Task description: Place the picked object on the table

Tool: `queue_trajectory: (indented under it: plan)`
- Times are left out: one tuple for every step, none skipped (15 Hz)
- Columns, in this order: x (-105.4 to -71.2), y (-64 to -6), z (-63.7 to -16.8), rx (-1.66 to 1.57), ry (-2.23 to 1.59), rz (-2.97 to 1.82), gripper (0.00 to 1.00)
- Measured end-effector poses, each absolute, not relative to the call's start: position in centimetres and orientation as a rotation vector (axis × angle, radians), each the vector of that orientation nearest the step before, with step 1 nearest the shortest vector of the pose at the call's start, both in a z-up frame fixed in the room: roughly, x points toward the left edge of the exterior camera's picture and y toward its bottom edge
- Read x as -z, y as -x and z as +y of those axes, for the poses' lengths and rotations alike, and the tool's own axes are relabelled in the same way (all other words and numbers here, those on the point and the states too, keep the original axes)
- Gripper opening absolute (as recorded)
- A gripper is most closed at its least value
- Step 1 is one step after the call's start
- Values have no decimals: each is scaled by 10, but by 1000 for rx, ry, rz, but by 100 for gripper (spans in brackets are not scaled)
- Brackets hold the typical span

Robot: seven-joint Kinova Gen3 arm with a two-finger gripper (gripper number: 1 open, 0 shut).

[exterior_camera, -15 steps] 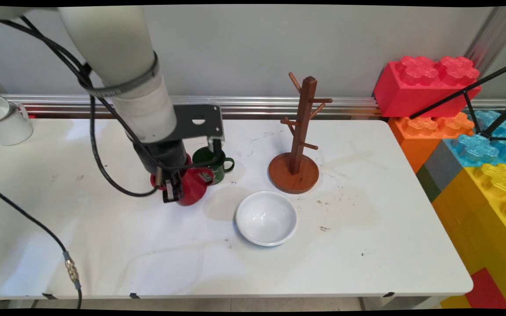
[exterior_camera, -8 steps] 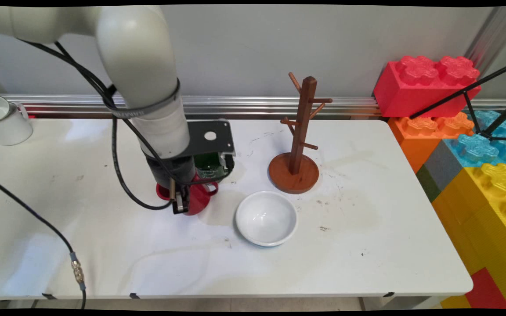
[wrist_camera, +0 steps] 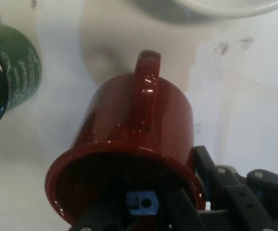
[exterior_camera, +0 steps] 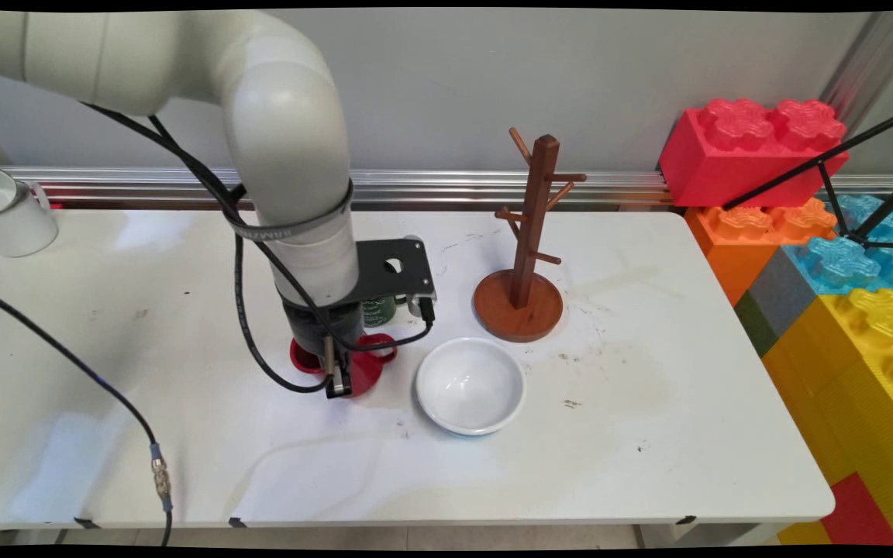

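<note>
- A white enamel mug (exterior_camera: 8,213) stands at the far left edge of the white table (exterior_camera: 648,434), well apart from me.
- My black two-finger gripper (exterior_camera: 338,376) is clenched on the rim of the glossy red speckled mug (exterior_camera: 365,372): one finger (wrist_camera: 216,180) sits outside the wall, the other inside the mouth.
- The red mug is in my grasp, low over the table; whether it touches the surface I cannot tell.
- The dark green printed mug (wrist_camera: 11,72) stands just behind the red one, partly hidden by my wrist plate.
- The round white ceramic bowl (exterior_camera: 470,385) sits just right of the red mug, empty.
- The brown wooden mug tree (exterior_camera: 528,248) stands further right; every peg is bare.
- Judged so far: a mug is gripped, none is hung or set anywhere else.
</note>
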State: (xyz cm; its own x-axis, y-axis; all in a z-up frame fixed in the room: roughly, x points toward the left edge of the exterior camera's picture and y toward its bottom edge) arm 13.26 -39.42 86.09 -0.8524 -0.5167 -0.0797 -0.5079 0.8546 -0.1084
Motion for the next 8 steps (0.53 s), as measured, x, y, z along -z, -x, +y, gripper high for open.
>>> queue_trajectory:
  plan:
    - [-858, -131, -395, 126, 813, 2921, 0]
    - [-857, -130, -395, 125, 815, 2920, 0]
    - [-854, -129, -396, 125, 817, 2918, 0]
    - [-853, -128, -396, 125, 819, 2916, 0]
    - [-851, -127, -397, 125, 822, 2914, 0]
    - [-849, -126, -397, 125, 826, 2911, 0]
    - [-846, -125, -398, 124, 829, 2909, 0]
    - [-845, -124, -398, 124, 831, 2908, 0]
